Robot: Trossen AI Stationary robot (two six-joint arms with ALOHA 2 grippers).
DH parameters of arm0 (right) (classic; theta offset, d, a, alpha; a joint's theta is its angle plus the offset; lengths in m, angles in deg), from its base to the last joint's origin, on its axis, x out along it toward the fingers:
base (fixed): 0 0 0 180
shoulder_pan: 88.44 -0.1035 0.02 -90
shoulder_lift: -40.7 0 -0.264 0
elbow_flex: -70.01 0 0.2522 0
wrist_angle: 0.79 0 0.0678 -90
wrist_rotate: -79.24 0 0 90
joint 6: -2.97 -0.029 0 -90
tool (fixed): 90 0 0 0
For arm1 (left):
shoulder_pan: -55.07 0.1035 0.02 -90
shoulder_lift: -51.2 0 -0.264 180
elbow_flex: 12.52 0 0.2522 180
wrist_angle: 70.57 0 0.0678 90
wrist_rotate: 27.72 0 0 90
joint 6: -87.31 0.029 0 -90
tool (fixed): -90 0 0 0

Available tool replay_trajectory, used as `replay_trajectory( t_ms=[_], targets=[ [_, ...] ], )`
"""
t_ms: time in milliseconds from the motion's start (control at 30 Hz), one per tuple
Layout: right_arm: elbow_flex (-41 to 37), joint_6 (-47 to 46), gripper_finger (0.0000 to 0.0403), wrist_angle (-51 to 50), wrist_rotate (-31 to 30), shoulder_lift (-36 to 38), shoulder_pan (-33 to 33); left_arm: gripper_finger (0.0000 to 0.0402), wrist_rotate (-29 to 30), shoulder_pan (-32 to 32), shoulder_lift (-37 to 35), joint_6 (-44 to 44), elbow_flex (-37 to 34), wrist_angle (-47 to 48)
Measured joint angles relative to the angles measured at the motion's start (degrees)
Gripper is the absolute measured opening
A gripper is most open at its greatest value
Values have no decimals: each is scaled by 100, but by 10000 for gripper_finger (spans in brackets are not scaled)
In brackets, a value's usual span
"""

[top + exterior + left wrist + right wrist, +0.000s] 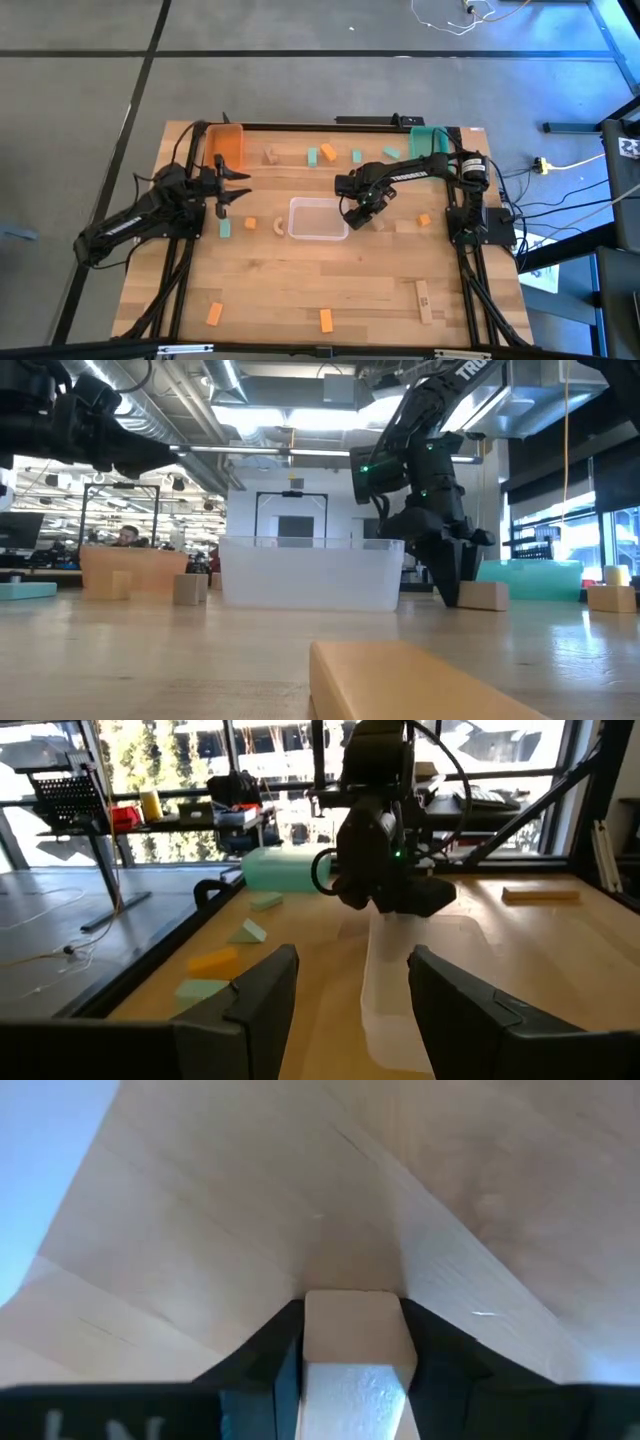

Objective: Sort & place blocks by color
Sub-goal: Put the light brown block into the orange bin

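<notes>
— What is the right gripper (358,216) doing?
— It squeezes a tan block (350,1342) low at the table, just beside the clear tray (318,219).
— Room to move?
— Bare wood in front. An orange block (483,596) sits to the right.
— The left gripper (226,187)?
— Fingers apart, near the orange tray (228,146).
— Anything in the trays?
— The clear one looks empty, I think.
</notes>
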Motion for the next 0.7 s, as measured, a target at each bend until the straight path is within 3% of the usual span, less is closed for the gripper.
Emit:
replay_trajectory(
  t_ms=[367, 700],
  targets=[
    [150, 238, 130, -311, -122, 49, 111, 183, 463, -2, 771, -291, 1167, 1340],
    [1504, 504, 130, -2089, -967, 516, 448, 183, 548, -4, 2425, -609, 2316, 2041]
  ],
)
